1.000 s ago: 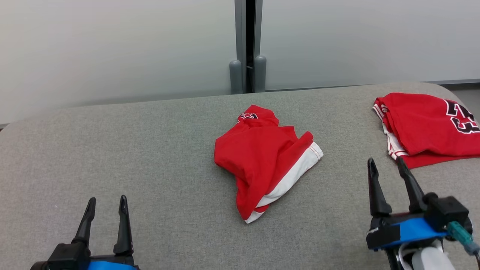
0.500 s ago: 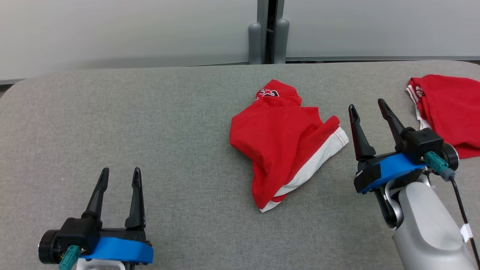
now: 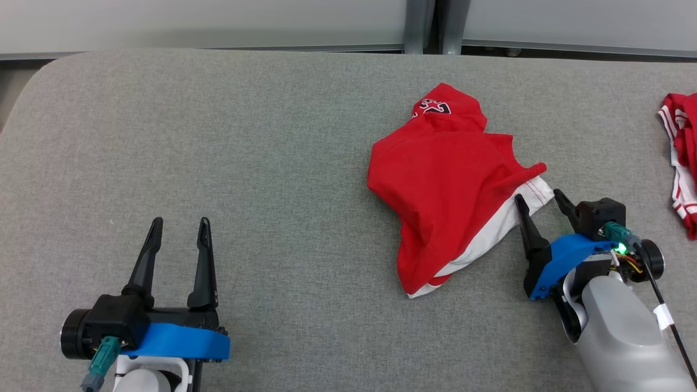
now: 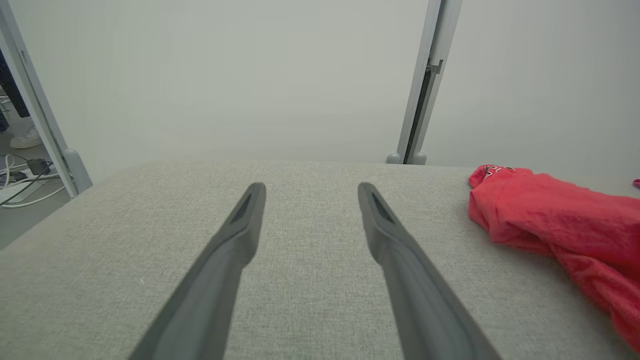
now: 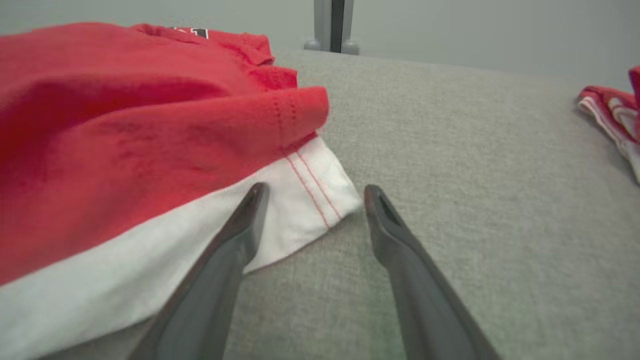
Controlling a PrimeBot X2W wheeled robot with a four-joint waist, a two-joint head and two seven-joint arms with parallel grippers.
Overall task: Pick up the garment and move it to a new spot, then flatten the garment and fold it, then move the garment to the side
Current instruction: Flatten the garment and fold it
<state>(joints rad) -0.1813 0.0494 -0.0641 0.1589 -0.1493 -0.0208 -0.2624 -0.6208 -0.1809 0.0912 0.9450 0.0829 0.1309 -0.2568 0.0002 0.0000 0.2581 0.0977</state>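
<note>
Grey padded table (image 3: 245, 136), fabric-covered, rounded corners. Pale wall panels (image 3: 218, 22) behind it, split by a grey post (image 3: 427, 24).

Red garment (image 3: 446, 185) lies crumpled on the table, right of centre, bunched in a loose heap. A white hem band (image 3: 490, 239) runs along its near right edge. A scrap of black and white print (image 3: 433, 106) shows at the far end of the heap.

Right gripper (image 3: 537, 195): jaws spread wide, holding nothing. It sits low at the garment's right side, fingers pointing at the hem corner. From the right wrist view, one finger (image 5: 235, 240) crosses in front of the white band, the other is over bare grey fabric, and the stitched corner of the band lies between the two tips. Cannot tell whether either tip touches the cloth.

Left gripper (image 3: 181, 220): jaws also wide apart, empty, over bare table at the near left, well apart from the garment. In the left wrist view the garment (image 4: 550, 215) is off to the right of the fingers.

Second red garment (image 3: 680, 163), with white striped trim, lies at the far right edge of the table, well apart from the first.

Cables (image 4: 20, 175) lie on the floor past the table's left end.
</note>
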